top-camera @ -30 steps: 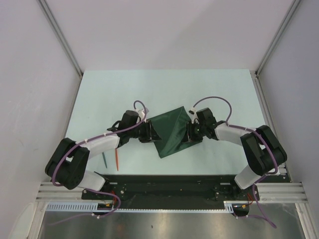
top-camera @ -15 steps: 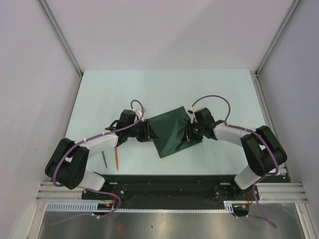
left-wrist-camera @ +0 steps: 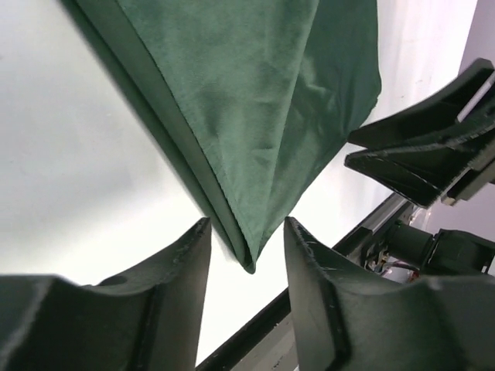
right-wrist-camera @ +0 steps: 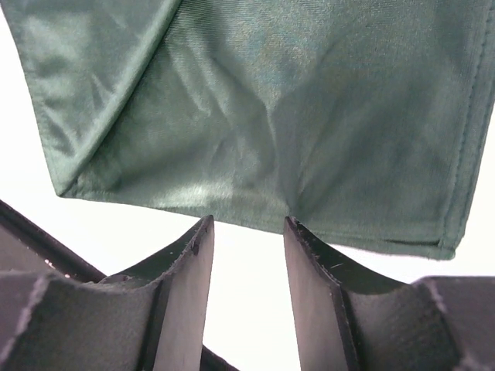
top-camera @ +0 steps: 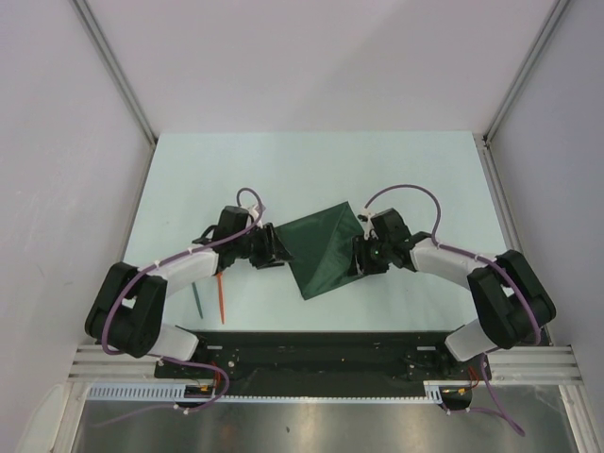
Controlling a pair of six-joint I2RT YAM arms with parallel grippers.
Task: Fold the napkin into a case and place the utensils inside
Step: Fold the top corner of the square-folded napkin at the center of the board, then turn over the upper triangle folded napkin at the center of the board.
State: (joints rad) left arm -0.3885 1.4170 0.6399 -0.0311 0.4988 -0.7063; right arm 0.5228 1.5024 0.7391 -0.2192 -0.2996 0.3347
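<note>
Evidently the left hand (left-wrist-camera: 246,226) is sitting with its jaws apart and gripping nothing, the pointed, folded corner of the napkin (left-wrist-camera: 255,139) lying loose on the surface beyond them. The right hand (right-wrist-camera: 247,224) is likewise standing open, its tips just at the cloth's hemmed edge, where a small pucker is showing. Between the two hands the dark green napkin is lying flat on the surface (top-camera: 283,170) as a partly folded, roughly kite-shaped piece with a crease running across it, not yet the narrow case. The utensils, an orange-red one (top-camera: 222,300) and a teal one (top-camera: 198,302), are lying side by side on the surface near the left arm, apart from the cloth. Folding is looking like the step in hand, caught between one fold and another. The next move is probably calling for a fresh pinch on an edge or corner, carried over to narrow the cloth without dragging the lower layers askew.
</note>
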